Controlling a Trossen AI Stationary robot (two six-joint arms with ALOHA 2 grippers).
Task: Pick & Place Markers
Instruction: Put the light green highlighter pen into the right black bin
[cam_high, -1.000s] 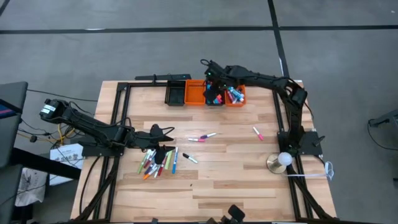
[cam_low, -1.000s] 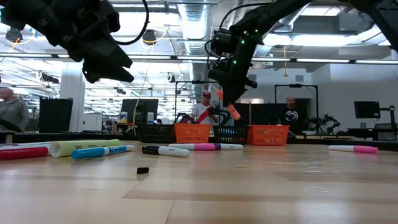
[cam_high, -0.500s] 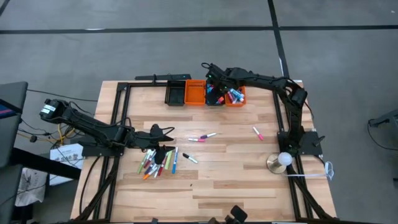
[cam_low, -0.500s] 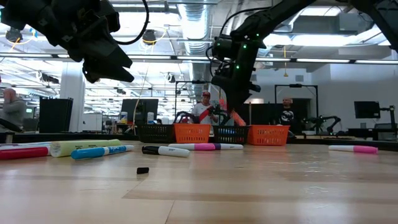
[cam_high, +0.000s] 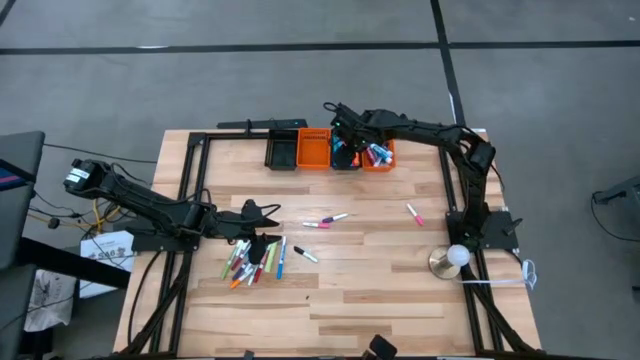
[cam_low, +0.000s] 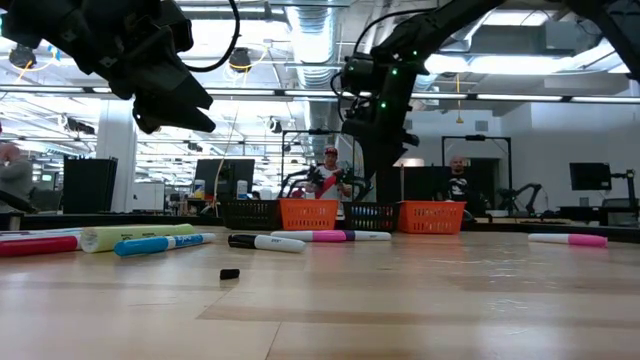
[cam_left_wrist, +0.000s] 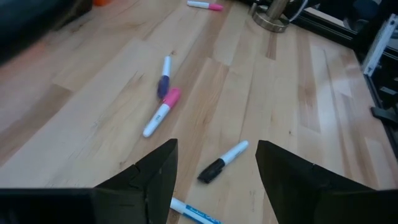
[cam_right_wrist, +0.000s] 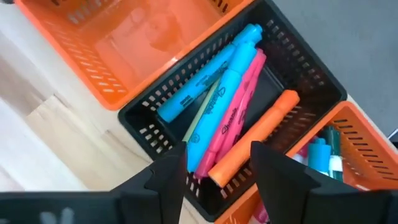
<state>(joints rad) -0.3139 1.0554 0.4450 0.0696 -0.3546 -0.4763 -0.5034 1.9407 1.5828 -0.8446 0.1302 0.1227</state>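
High view: the right pincer (cam_high: 343, 141) hangs over the black mesh plastic bin (cam_high: 345, 160) at the far edge of the pale wooden tabletop (cam_high: 380, 290); the left pincer (cam_high: 262, 212) hovers beside a heap of thin mixed-colour capped markers (cam_high: 255, 259).

Low view: the left pincer's fingers are apart and empty.

Left wrist view: its fingers (cam_left_wrist: 146, 180) stand apart above scattered markers.

Right wrist view: the right pincer's fingers (cam_right_wrist: 165, 180) are spread, holding nothing, above blue, pink and orange markers lying in the black bin.
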